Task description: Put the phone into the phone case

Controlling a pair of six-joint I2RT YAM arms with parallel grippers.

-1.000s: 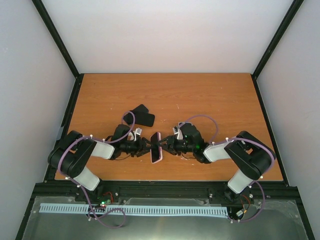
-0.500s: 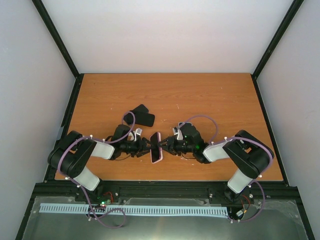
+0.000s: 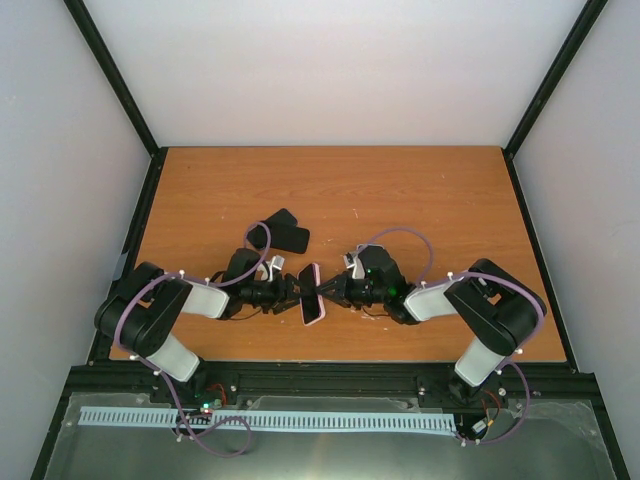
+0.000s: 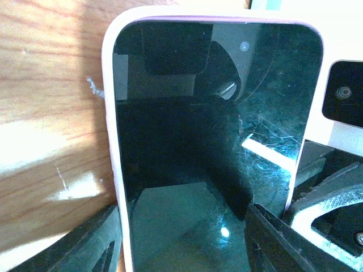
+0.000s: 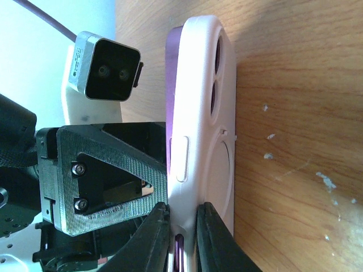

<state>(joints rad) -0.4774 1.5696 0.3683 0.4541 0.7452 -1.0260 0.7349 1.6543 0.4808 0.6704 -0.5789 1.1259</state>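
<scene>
Centrally, between my two grippers, the phone (image 4: pixel 210 141) stands on its long edge on the table (image 3: pixel 430 200), set only partly in the pale pink phone case (image 5: pixel 198 113), whose rim frames the screen on the sides in view. My right gripper (image 5: pixel 182 212) is clenched on the case, one finger on the back and one on the screen side, with the camera cut-outs lying beyond its tips. My left gripper (image 4: pixel 184 218) faces the screen with its jaws spread and grasps nothing, its fingertips just at the glass.
</scene>
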